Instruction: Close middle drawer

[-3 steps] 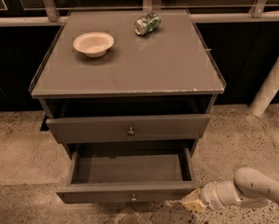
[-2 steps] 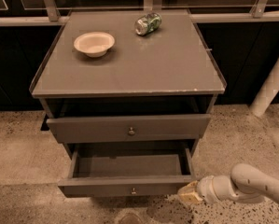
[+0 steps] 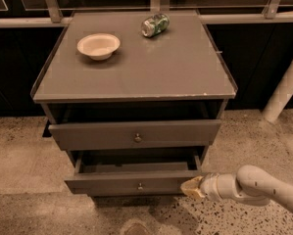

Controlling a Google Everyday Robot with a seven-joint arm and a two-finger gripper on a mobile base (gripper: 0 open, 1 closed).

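Observation:
The grey cabinet [image 3: 136, 77] has two drawer fronts in view. The middle drawer [image 3: 131, 182], a low grey front with a small round knob [image 3: 140, 185], is pulled out below the upper drawer [image 3: 134, 133], and its inside shows. My gripper [image 3: 192, 188] comes in from the lower right on a white arm. Its tan tip is shut and empty and rests against the right end of the middle drawer's front. The lowest drawer is hidden underneath.
A white bowl [image 3: 98, 45] and a green can [image 3: 155, 24] lying on its side sit on the cabinet top. The upper drawer stands slightly out. A white post [image 3: 283, 89] stands at the right. The floor is speckled concrete.
My gripper has moved left and up to the right end of the middle drawer's front. The drawer sits further in than before.

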